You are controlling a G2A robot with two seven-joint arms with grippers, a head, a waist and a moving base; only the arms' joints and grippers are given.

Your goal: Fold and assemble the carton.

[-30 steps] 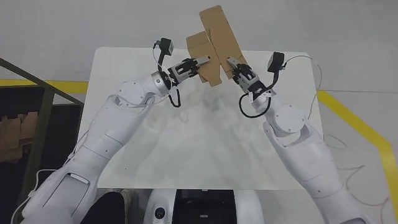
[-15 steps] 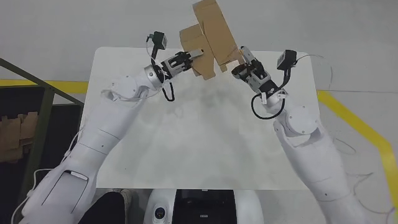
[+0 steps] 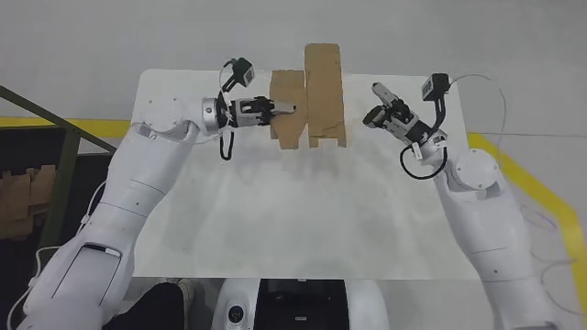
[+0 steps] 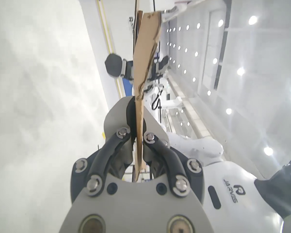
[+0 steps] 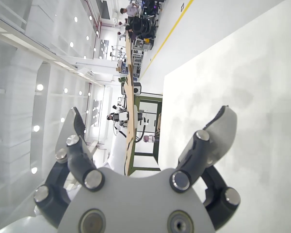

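White table is seen under both arms, on a pale floor marked with a yellow line. A brown carton is held over the far part of the table, between the two grippers. From above it is seen as two joined cardboard panels, a shorter one and a longer one that reaches past the table's far edge. Whether its lower edge touches the table cannot be told.

The left gripper is clamped on the edge of the carton's shorter panel. In the left wrist view the carton is seen edge-on as a thin sheet, pinched between the closed fingers of the left gripper, with a ragged, torn outline along one side.

The right gripper is placed on the opposite side of the carton, near its longer panel but apart from it, with nothing held. In the right wrist view the fingers of the right gripper are spread wide, and the carton is seen farther off as a narrow edge-on strip, with the table alongside.
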